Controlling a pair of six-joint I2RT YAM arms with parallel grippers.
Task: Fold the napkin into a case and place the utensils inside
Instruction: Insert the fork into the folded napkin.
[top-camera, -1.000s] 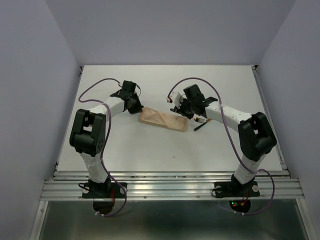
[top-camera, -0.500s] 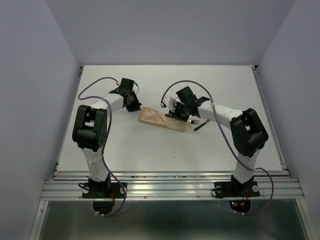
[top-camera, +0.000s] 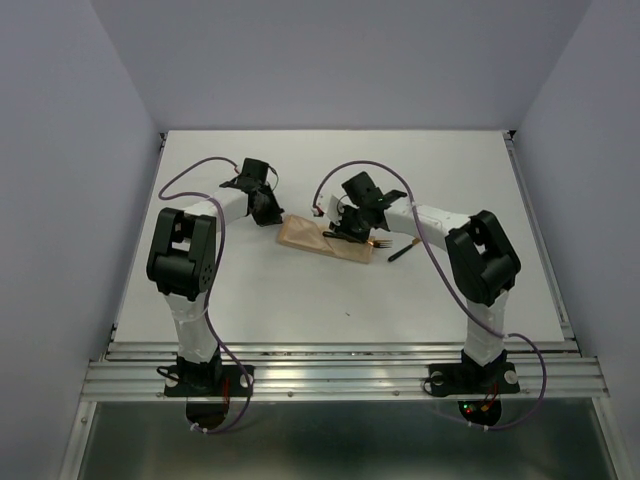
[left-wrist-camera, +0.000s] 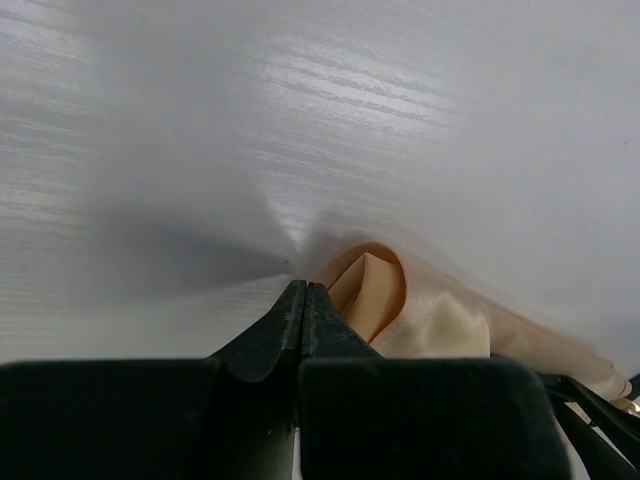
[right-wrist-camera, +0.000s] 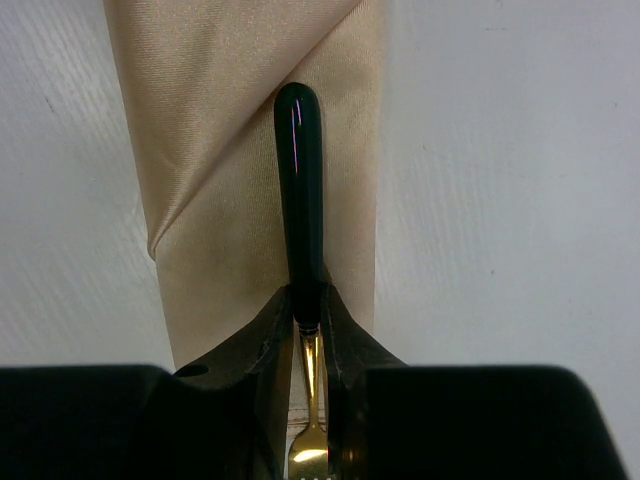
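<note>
The peach-orange napkin lies folded as a narrow case in the middle of the table. My left gripper is at its left end. In the left wrist view its jaws are shut, and a raised fold of the cloth meets the tips. My right gripper is over the case's right half, shut on the fork. In the right wrist view the fork's dark handle lies along the cloth, with its end at a diagonal flap. The gold head is behind the jaws.
A second utensil with a dark handle lies on the table just right of the case. Purple cables loop over both arms. A small dark speck lies nearer the front. The table's metal front rail runs by the arm bases.
My right gripper has moved left over the case with the fork, so the handle now lies further along the cloth. My left gripper has hardly moved.
</note>
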